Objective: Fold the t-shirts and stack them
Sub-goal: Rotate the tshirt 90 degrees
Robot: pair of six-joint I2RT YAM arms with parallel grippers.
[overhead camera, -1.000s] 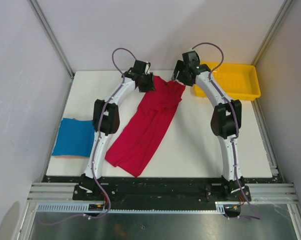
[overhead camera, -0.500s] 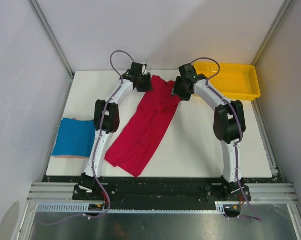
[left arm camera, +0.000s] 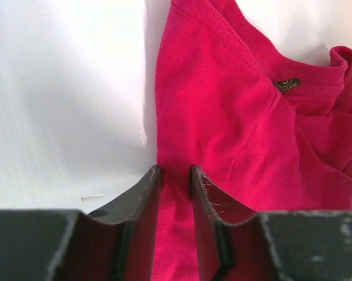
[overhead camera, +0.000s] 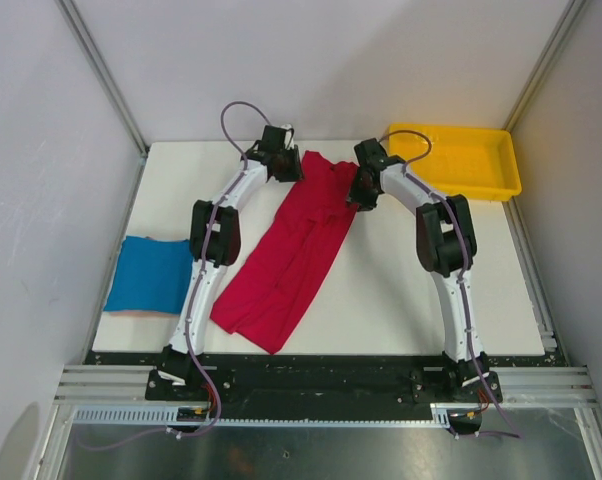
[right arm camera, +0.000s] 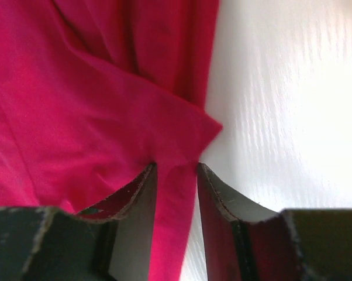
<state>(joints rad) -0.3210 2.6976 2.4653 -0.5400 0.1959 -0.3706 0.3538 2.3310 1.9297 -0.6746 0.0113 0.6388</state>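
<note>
We had our left gripper (left arm camera: 176,171) closing on a fold of the red t-shirt (left arm camera: 234,134). Its dark neck label (left arm camera: 287,85) lay ahead-right of that gripper, the mark unreadable. Our right gripper (right arm camera: 176,168) was closing on the shirt's opposite edge. The blue t-shirt (overhead camera: 149,275) lay folded on the tabletop (overhead camera: 401,290), well behind-left of the left gripper.

Robotics lab test cell. White tabletop (overhead camera: 391,290) enclosed by plain pale wall panels (overhead camera: 41,180) on aluminium profile posts (overhead camera: 101,75). Left arm (overhead camera: 213,240) and right arm (overhead camera: 446,240) bolted to a black base plate (overhead camera: 321,375) on aluminium extrusion rails (overhead camera: 101,385); slotted cable duct (overhead camera: 311,414) runs along the front.
</note>
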